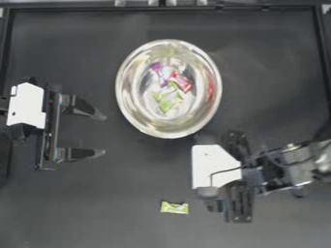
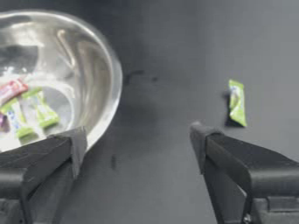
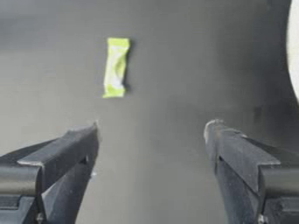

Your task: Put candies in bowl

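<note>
The silver bowl stands mid-table with several candies inside: a purple one, a red one and green ones. One lime-green candy lies loose on the table toward the near edge. My right gripper hovers open just right of and slightly behind it, nothing between its jaws; in the right wrist view the candy lies ahead of the gripper, off to one side. My left gripper waits open left of the bowl. The left wrist view shows the bowl and the loose candy.
A raised dark frame borders the table at the back and sides. The right arm's white wrist block hangs just in front of the bowl's near-right rim. A sliver of the bowl's edge shows in the right wrist view.
</note>
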